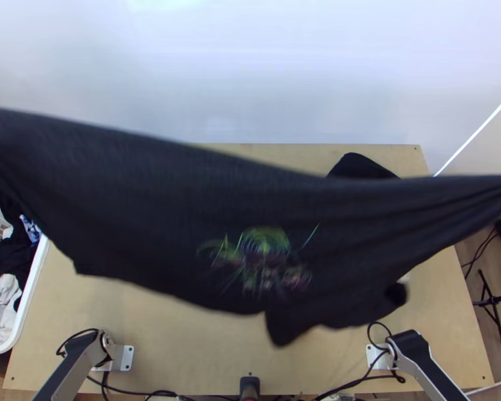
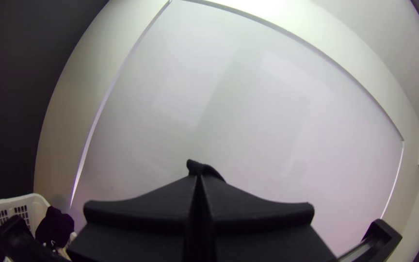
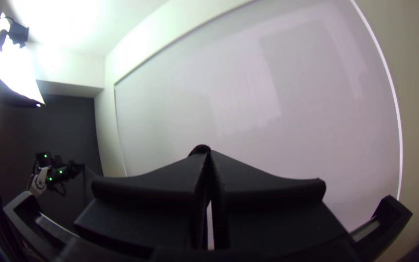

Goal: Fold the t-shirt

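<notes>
So the left gripper (image 2: 199,177) is clamped on a bit of cloth poking out past its fingertips, and the right gripper (image 3: 209,152) looks pinched onto its own bit the same way. What they've got is the black t-shirt (image 1: 150,200), strung up in the air between them over the table (image 1: 184,327). Its long stretch runs side to side, out past both side edges of the top view, so neither arm is really nearer: each has an end. The middle sags towards the table's near edge, colourful print up towards the top camera.

I'd guess next is laying it down, and the trick is keeping that span taut and level with the near edge (one side lagging and you get a skewed, bunched shirt).

There's a patch of black cloth (image 1: 361,166) by the far right corner; can't tell if it's part of the same shirt. Off the left edge sits a white basket (image 1: 31,287) of clothes. Room-wise: a big pale panel (image 2: 267,126) behind, a bright lamp (image 3: 18,68), and a little black stand (image 1: 492,301) on the floor beyond the right edge.
</notes>
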`<state>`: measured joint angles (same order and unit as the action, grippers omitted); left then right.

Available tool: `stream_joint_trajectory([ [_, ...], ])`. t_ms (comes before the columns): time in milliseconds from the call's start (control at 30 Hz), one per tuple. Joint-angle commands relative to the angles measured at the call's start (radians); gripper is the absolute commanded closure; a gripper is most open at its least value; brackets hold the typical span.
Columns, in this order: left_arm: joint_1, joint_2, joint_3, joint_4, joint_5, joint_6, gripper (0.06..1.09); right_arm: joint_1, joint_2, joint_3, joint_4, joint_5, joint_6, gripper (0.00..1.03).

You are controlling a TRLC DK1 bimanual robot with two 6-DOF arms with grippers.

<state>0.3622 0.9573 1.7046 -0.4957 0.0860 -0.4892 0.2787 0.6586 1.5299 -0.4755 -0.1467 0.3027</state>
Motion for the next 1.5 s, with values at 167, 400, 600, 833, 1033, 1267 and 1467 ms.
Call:
stream_joint_trajectory([
  [167,-0.025,-0.138,-0.548,0.128,0.006,0.041,1.05,0.065,-0.142,-0.754,0.190,-0.005,0.021,1.00],
  [400,-0.055,0.051,-0.815,0.417,-0.020,0.086,1.05,0.068,0.197,-0.912,0.591,-0.005,0.015,1.00],
  [600,-0.060,0.436,-0.703,0.597,-0.023,0.086,1.05,0.057,0.542,-0.794,0.816,0.009,0.016,1.00],
  [833,-0.083,0.834,-0.338,0.579,-0.023,0.097,1.05,0.025,0.923,-0.409,0.600,0.009,0.012,1.00],
  [1033,-0.123,1.078,-0.088,0.517,-0.025,0.201,1.05,-0.053,1.118,-0.214,0.538,0.009,0.016,1.00],
  [1267,-0.135,1.264,0.081,0.477,-0.048,0.267,1.05,-0.116,1.290,-0.063,0.512,0.053,0.044,1.00],
  [1467,-0.143,1.296,0.124,0.434,-0.081,0.267,0.57,-0.142,1.337,0.029,0.468,0.101,0.073,0.67],
])
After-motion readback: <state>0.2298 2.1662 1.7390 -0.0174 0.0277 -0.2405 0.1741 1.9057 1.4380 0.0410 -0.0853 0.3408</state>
